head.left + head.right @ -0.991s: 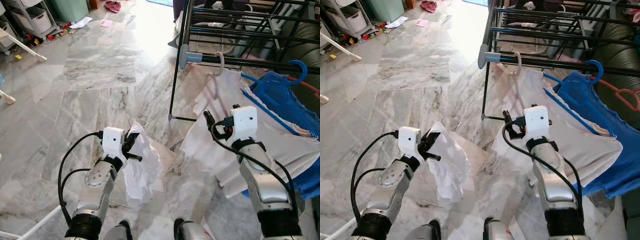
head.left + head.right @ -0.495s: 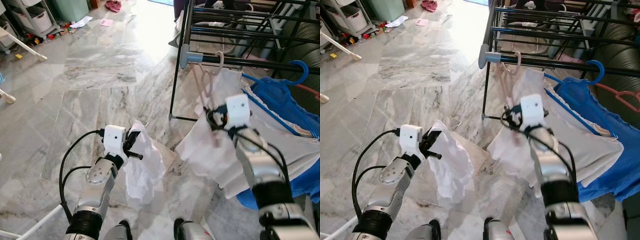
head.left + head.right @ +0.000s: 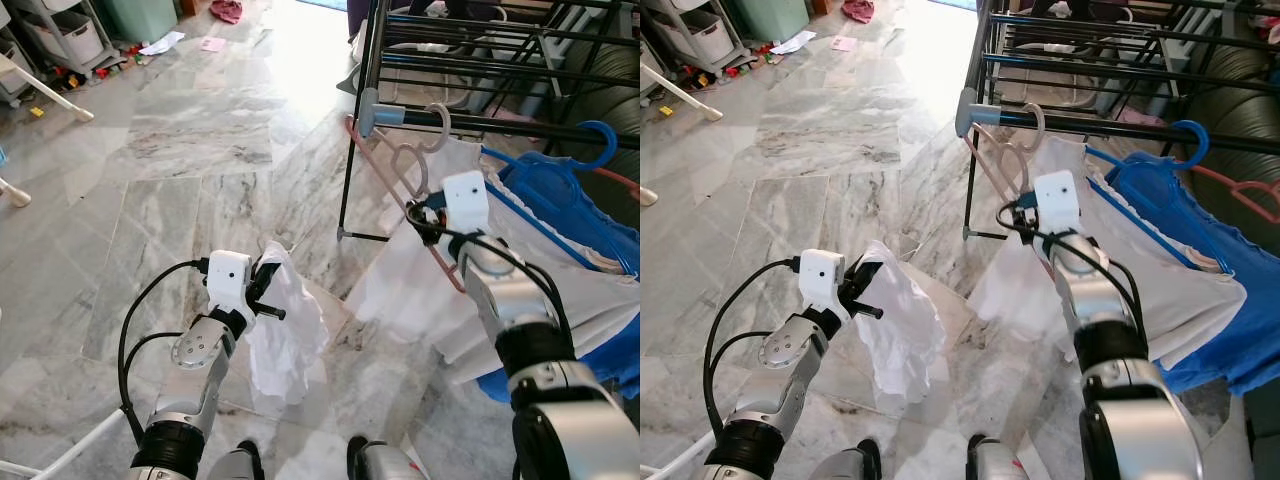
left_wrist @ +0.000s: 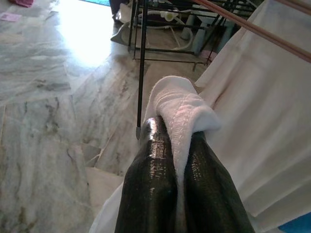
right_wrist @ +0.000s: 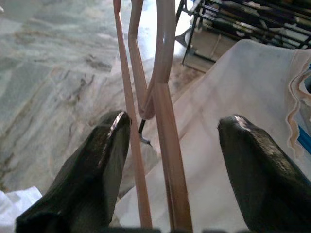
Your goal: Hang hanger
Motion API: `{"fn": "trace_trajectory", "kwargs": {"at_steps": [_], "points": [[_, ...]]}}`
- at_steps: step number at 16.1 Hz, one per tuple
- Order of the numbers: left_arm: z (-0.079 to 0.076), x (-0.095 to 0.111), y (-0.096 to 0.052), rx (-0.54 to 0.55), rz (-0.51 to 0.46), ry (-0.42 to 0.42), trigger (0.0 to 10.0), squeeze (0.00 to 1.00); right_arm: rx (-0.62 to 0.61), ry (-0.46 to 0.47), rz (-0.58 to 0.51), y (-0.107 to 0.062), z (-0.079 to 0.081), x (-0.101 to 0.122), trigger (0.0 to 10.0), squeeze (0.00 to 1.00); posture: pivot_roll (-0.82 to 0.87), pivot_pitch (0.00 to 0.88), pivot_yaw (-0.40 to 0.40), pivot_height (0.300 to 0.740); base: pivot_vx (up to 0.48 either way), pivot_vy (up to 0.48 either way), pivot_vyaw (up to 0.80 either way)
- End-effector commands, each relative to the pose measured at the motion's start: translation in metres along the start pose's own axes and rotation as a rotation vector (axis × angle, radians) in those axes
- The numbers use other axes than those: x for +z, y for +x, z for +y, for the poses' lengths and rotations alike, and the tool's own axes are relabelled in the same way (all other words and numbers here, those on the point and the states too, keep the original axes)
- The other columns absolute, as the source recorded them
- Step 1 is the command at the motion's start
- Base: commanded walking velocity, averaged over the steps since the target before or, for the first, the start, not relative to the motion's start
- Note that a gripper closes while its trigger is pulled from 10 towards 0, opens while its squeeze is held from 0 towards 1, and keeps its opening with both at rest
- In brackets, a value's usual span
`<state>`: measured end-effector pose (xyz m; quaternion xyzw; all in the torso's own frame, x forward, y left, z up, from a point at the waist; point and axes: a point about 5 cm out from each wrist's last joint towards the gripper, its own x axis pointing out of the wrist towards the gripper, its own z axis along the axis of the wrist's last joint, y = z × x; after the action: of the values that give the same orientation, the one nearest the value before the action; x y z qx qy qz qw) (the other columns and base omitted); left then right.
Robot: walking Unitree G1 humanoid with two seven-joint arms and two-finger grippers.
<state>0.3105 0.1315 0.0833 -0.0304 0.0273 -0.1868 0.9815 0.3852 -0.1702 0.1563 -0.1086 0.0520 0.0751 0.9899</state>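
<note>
The pink hanger [image 3: 395,160], centre-right of frame, has its hook over the rack rail [image 3: 500,124]. Right claw [image 5: 170,145] has spread apart around it. Left claw [image 4: 177,160] is clamped on the white cloth [image 3: 285,320]

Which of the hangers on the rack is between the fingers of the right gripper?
The pink hanger at the rack's end; the right gripper is open around it. The blue hanger hangs farther along.
</note>
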Motion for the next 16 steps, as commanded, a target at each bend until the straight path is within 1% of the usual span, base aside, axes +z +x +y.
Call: {"fn": "trace_trajectory", "kwargs": {"at_steps": [1, 2, 4, 5, 6, 7, 8, 10, 11, 16], "points": [[0.001, -0.002, -0.002, -0.001, 0.012, 0.013, 10.0, 0.00, 0.003, 0.002, 0.015, 0.001, -0.005, -0.001, 0.7, 0.00, -0.06, 0.225, 0.016, 0.740, 0.000, 0.000, 0.00], [0.001, -0.002, -0.002, -0.001, 0.014, 0.013, 10.0, 0.00, 0.004, 0.004, 0.020, 0.002, -0.006, -0.001, 1.1, 0.00, -0.06, 0.224, 0.017, 0.740, 0.000, 0.000, 0.00], [0.002, -0.003, -0.002, -0.001, 0.020, 0.015, 10.0, 0.00, 0.020, 0.011, 0.035, 0.005, -0.009, 0.000, 1.1, 0.00, -0.06, 0.224, 0.018, 0.740, 0.000, 0.000, 0.00], [0.002, -0.003, -0.003, -0.001, 0.021, 0.016, 10.0, 0.00, 0.027, 0.019, 0.037, 0.006, -0.009, 0.001, 0.4, 0.00, -0.06, 0.223, 0.018, 0.740, 0.000, 0.000, 0.00], [0.002, -0.004, -0.003, -0.001, 0.026, 0.017, 10.0, 0.00, 0.039, 0.034, 0.052, 0.008, -0.011, 0.002, 0.0, 0.00, -0.06, 0.224, 0.019, 0.740, 0.000, 0.000, 0.00], [0.003, -0.003, -0.003, -0.001, 0.027, 0.018, 10.0, 0.00, 0.043, 0.027, 0.062, 0.008, -0.011, 0.001, 0.0, 0.00, -0.06, 0.225, 0.018, 0.740, 0.000, 0.000, 0.00], [0.003, -0.004, -0.003, -0.001, 0.030, 0.020, 10.0, 0.00, 0.050, 0.028, 0.079, 0.009, -0.011, 0.000, 1.1, 0.00, -0.06, 0.225, 0.019, 0.740, 0.000, 0.000, 0.00], [0.003, -0.004, -0.004, -0.002, 0.034, 0.021, 10.0, 0.00, 0.050, 0.024, 0.088, 0.010, -0.011, 0.000, 0.9, 0.00, -0.05, 0.225, 0.019, 0.740, 0.000, 0.000, 0.00], [0.002, -0.005, -0.004, -0.004, 0.039, 0.022, 10.0, 0.00, 0.045, 0.026, 0.094, 0.010, -0.011, 0.000, 0.1, 0.00, -0.05, 0.224, 0.020, 0.740, 0.000, 0.000, 0.00], [0.003, -0.005, -0.004, -0.009, 0.047, 0.028, 10.0, 0.00, 0.015, 0.032, 0.115, 0.012, -0.013, -0.001, 0.0, 0.00, -0.05, 0.218, 0.024, 0.740, 0.000, 0.000, 0.00]]}}
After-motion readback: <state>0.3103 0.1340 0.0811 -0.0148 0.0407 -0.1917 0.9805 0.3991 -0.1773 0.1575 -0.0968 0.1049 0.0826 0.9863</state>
